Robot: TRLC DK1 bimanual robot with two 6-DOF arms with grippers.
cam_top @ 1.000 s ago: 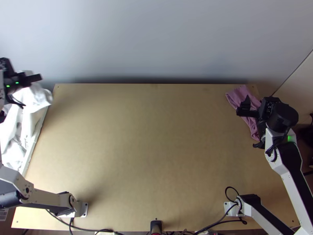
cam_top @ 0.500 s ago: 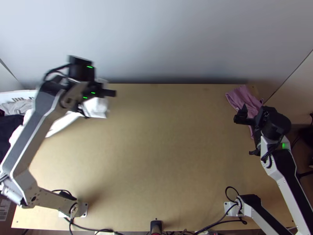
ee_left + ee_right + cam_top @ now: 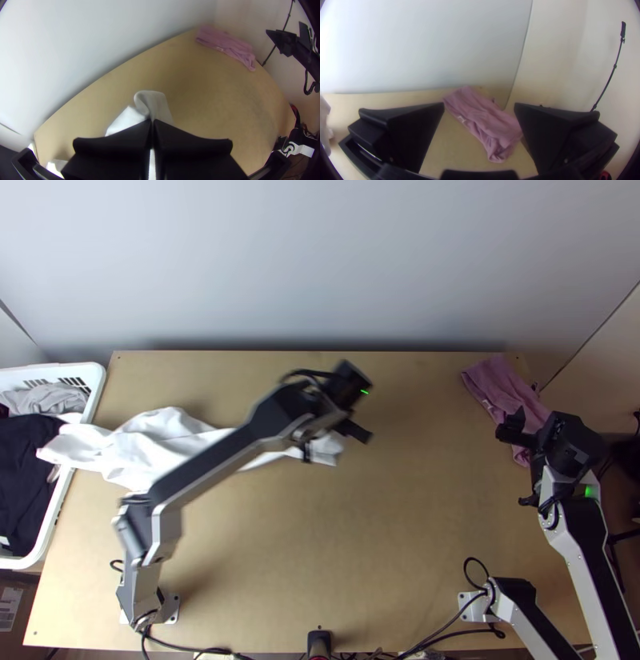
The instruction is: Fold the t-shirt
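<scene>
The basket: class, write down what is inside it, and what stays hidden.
In the basket lie a dark cloth and, at the far end, a grey cloth. One end of the white cloth crosses the rim. Whatever is beneath them is covered.

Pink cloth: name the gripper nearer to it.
Right: the right gripper is by the near end of the pink cloth; the left gripper is well away to its left.

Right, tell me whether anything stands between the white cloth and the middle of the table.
Nothing visible does. The left end effector pinches one end of the white cloth. The pink cloth and right end effector are off at the right side of the table, outside that path.
</scene>
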